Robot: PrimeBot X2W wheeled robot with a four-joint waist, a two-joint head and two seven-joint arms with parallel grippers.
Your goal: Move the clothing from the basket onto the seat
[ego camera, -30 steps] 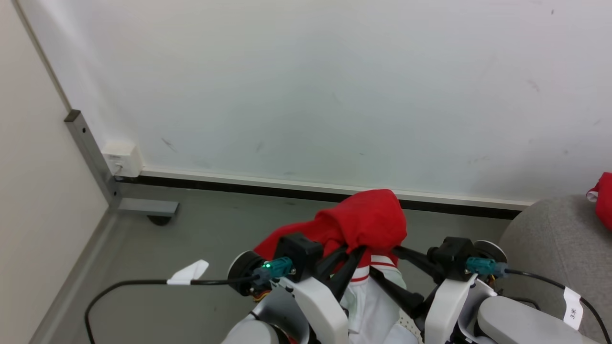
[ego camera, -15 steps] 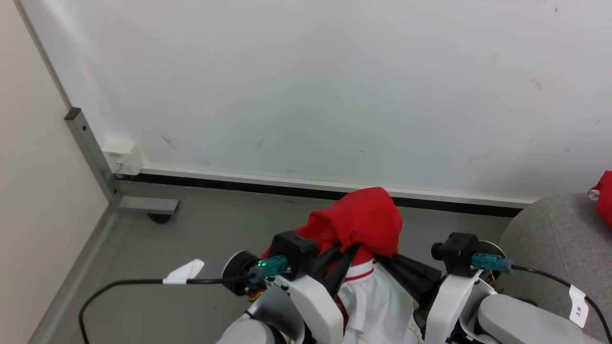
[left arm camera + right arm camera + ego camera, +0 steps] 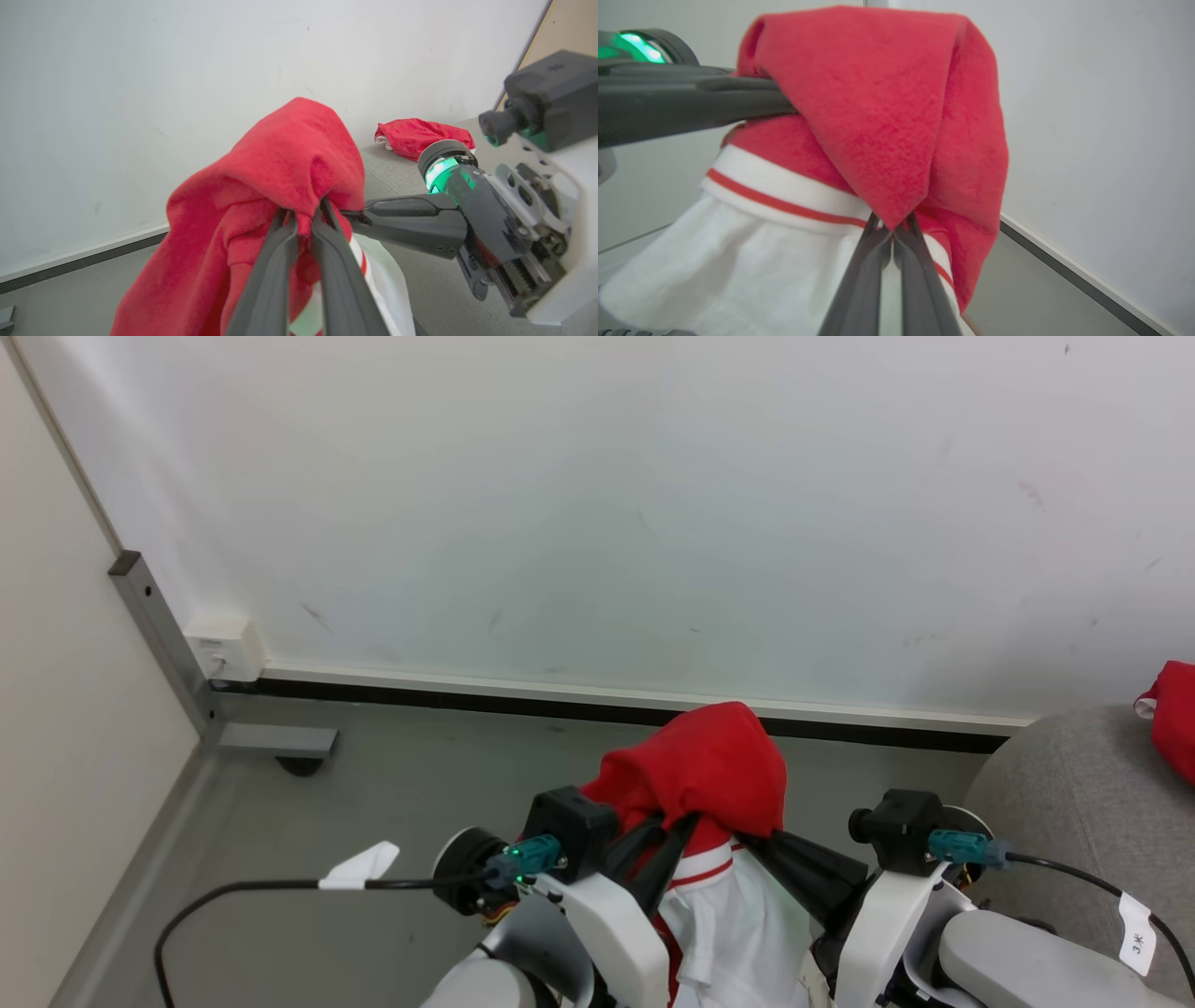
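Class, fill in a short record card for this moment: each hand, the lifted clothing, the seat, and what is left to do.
left hand: shut on the held garment
right hand: shut on the same garment's red fold
held garment: red with a white striped part, hanging above the floor
seat: to the robot's right, carrying a second garment
left to do: bring held garment onto seat

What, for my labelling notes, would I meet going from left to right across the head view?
grey metal post → white wall box → white cable tag → red garment held up at centre → grey seat → second red garment lying at the seat's right end.
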